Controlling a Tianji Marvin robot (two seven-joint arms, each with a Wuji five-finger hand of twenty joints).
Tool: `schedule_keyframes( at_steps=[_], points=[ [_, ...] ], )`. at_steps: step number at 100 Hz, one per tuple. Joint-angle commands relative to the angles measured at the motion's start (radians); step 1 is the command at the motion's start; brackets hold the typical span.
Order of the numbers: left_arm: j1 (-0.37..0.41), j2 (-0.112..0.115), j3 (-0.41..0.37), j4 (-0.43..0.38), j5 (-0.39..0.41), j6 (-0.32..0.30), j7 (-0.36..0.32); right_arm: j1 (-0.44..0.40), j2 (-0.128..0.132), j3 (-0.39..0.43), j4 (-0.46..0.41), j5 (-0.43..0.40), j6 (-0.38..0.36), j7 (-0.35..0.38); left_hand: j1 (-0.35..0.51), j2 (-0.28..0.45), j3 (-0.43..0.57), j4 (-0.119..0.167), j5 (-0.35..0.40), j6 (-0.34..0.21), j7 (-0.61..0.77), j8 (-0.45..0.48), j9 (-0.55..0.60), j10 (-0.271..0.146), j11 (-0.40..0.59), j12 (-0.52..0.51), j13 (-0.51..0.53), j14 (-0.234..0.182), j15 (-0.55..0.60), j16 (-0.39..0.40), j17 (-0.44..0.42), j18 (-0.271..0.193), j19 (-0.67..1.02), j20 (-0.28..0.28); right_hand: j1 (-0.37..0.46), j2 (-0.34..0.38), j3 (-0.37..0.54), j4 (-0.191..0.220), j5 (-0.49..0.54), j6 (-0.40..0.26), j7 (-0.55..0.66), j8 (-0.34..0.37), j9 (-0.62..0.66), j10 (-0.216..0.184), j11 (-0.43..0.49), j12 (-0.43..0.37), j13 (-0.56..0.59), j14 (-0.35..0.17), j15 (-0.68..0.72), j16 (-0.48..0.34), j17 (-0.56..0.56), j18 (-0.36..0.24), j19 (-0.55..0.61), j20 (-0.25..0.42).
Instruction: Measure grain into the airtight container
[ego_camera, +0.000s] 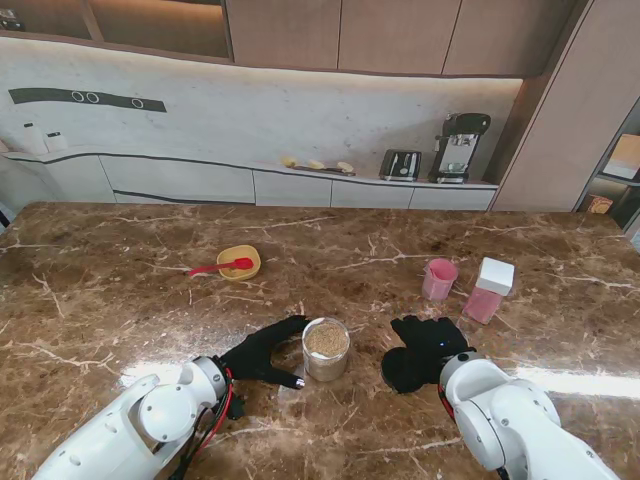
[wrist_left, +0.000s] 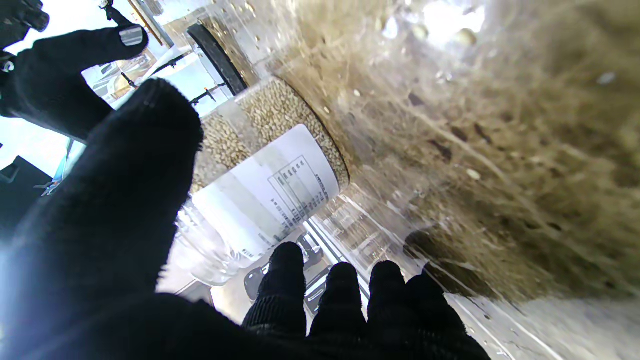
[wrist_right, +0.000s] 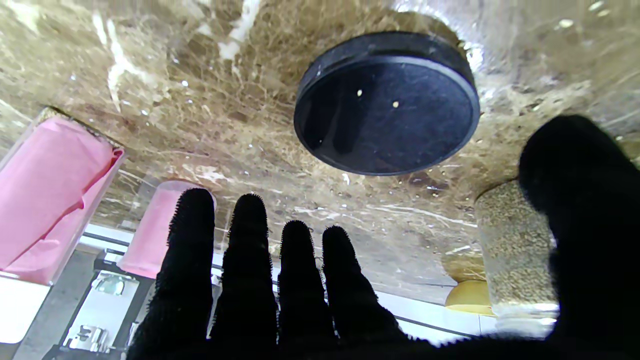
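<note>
jar: our grain jar (ego_camera: 326, 349) stands open mid-worktop (ego_camera: 120, 300), between our hands
left robot hand (ego_camera: 262, 352): open beside the jar, holding nothing
right robot hand (ego_camera: 420, 352): fingers spread above the black lid (wrist_right: 385, 102), holding nothing

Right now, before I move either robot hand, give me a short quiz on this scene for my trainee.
1. True or false: the grain jar has its lid on.
2. What lies in the yellow bowl? A) a red spoon B) a fork C) a lemon
3. Fill in: the black lid lies flat beneath the ____ robot hand.
Key: 1 false; 2 A; 3 right.
</note>
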Motion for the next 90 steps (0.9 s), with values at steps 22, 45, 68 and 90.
schedule_keyframes(
  at_steps=[22,45,68,90],
  points=[
    [-0.033,-0.024,0.053,0.075,-0.037,-0.004,0.016,0.006,0.001,-0.025,0.01,0.009,0.022,0.05,-0.036,-0.02,-0.058,-0.018,-0.035,-0.078,-0.291,-0.085,-0.033,-0.007,-0.032,-0.026,-0.044,0.043,-0.024,-0.017,0.018,0.083,-0.024,0.063,-0.035,0.002,-0.001,-0.023,-0.067,0.006,-0.005,0.007,-0.048,0.026,0.008,0.007,-0.042,0.022,-0.006,-0.026,-0.009,0.023,-0.003,0.01],
    [-0.059,-0.039,0.085,0.119,-0.073,-0.003,0.031,0.014,0.004,-0.038,0.007,-0.007,0.022,0.089,-0.036,-0.022,-0.058,-0.02,-0.03,-0.081,-0.286,-0.085,-0.032,-0.007,-0.032,-0.033,-0.051,0.059,-0.025,-0.011,0.013,0.109,-0.041,0.07,-0.017,0.007,-0.019,-0.027,-0.081,0.012,-0.096,-0.044,-0.09,0.029,-0.02,-0.014,-0.059,0.03,-0.021,-0.032,-0.014,0.022,-0.01,0.01],
    [-0.068,-0.047,0.099,0.14,-0.093,-0.01,0.037,0.023,0.005,-0.062,0.02,-0.053,0.03,0.12,-0.04,-0.007,-0.067,-0.019,-0.03,-0.094,-0.26,-0.045,-0.032,-0.01,-0.022,-0.017,-0.05,0.06,-0.024,-0.004,0.013,0.115,-0.051,0.088,0.052,0.014,-0.064,-0.038,-0.04,0.008,-0.22,-0.165,-0.121,0.025,-0.047,-0.048,-0.05,0.041,-0.024,-0.046,0.021,0.03,0.0,0.009],
    [-0.069,-0.053,0.105,0.145,-0.099,-0.012,0.048,0.029,0.002,-0.095,0.043,-0.112,0.071,0.106,-0.038,0.01,-0.082,-0.016,-0.033,-0.078,-0.26,-0.024,-0.032,-0.011,-0.021,-0.009,-0.048,0.059,-0.022,-0.001,0.016,0.116,-0.048,0.102,0.158,0.005,-0.106,-0.037,-0.074,0.003,-0.103,-0.02,-0.112,0.01,0.069,0.038,-0.007,0.022,0.059,0.002,0.092,0.006,0.062,0.004]
  ],
)
